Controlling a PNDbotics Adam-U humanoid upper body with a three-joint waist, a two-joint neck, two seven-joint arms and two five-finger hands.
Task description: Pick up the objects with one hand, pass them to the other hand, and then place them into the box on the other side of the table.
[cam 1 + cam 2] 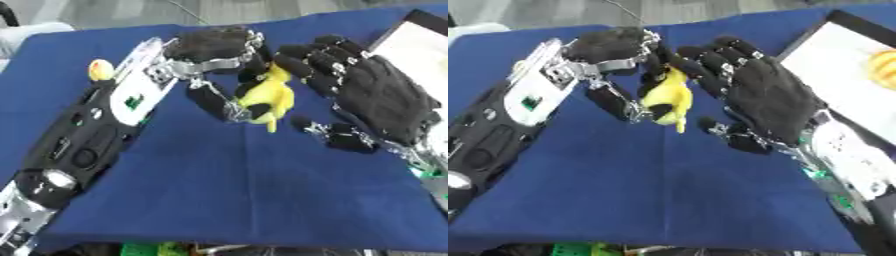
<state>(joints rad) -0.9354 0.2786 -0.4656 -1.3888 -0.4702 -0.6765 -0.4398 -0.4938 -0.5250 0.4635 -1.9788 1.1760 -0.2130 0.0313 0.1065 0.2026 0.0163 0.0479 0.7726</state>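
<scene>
A yellow toy [267, 97] hangs above the blue table, pinched between the fingers and thumb of my left hand [214, 46], which comes in from the left. My right hand [385, 97] is just to the right of it, palm down. Its fingers [306, 57] are stretched out toward the toy's top, and its thumb [341, 137] is spread below. It holds nothing. The box [815, 47], white inside with a dark rim, stands at the right edge with a yellow-orange item [881, 67] in it.
A small yellow and orange object [101, 69] lies on the blue cloth [227, 180] at the left, partly behind my left forearm. The near half of the cloth is bare. The table's front edge runs along the bottom.
</scene>
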